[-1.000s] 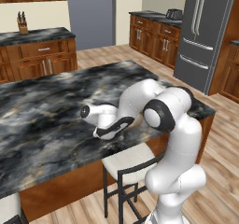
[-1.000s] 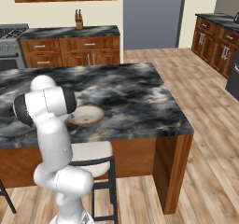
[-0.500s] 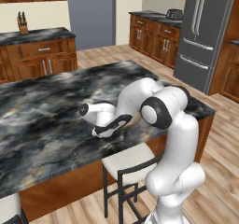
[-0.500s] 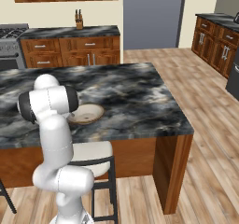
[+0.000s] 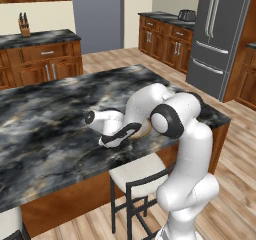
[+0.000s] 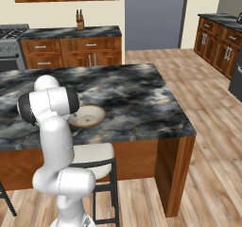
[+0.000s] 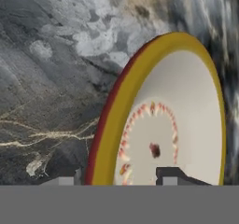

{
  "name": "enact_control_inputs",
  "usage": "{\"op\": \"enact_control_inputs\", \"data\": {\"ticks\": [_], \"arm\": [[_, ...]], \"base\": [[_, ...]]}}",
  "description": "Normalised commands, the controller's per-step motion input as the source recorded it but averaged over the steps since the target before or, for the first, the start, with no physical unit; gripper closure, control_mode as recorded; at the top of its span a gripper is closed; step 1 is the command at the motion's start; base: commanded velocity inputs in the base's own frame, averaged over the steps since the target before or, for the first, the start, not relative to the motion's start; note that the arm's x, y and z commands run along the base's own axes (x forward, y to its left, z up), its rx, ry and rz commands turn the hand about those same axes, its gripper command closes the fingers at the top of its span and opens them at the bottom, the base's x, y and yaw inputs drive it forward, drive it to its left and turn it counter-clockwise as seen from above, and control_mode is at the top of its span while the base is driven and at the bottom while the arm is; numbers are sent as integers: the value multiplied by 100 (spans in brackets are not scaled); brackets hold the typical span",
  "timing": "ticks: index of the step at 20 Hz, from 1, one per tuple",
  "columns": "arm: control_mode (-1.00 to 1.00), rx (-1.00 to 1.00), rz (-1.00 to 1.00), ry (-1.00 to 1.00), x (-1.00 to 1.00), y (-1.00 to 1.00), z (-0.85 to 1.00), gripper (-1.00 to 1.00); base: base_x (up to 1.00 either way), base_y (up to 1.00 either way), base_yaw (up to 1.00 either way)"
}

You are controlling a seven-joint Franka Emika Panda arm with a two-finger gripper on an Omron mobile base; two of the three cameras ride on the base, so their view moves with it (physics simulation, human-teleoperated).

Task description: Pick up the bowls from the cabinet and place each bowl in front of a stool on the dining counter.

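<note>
**Bowl sits on the dining counter, claw straddling its rim**

And here in the left base view the dining counter (image 5: pixel 55 119) stretches across, marbled top dark and busy, and the arm folds down low over its near edge. 1 bowl (image 5: pixel 144 130) peeks out just behind the white wrist, resting flat on the stone. Right below it, tucked against the counter's wooden side, stands 1 stool (image 5: pixel 137 173).

Over to the right base view: the bowl (image 6: pixel 86 116) lies upright on the counter beside the arm's dark shoulder joint, cream inside showing.

In the hand view the gripper (image 7: pixel 119 180) hovers right at the bowl (image 7: pixel 182 111): 1 fingertip outside the rim, 1 fingertip (image 7: pixel 172 175) inside. The tips stand spread, with the rim between them, and I see no pinch on it.
</note>
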Motion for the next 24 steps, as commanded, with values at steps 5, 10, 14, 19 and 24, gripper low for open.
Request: {"op": "enact_control_inputs", "data": {"ticks": [5, 10, 14, 19, 24], "arm": [[-100, 0, -5, 0, 0, 0, 37, -100], [-100, 5, -2, 16, -7, -7, 95, -100], [-100, 24, -8, 23, -49, -49, 100, -100], [-100, 31, -4, 22, -73, -63, 98, -100], [-100, 44, -5, 12, -85, -88, 100, -100]], "base": [[0, 0, 0], [0, 0, 0], [0, 0, 0], [0, 0, 0], [0, 0, 0]]}}
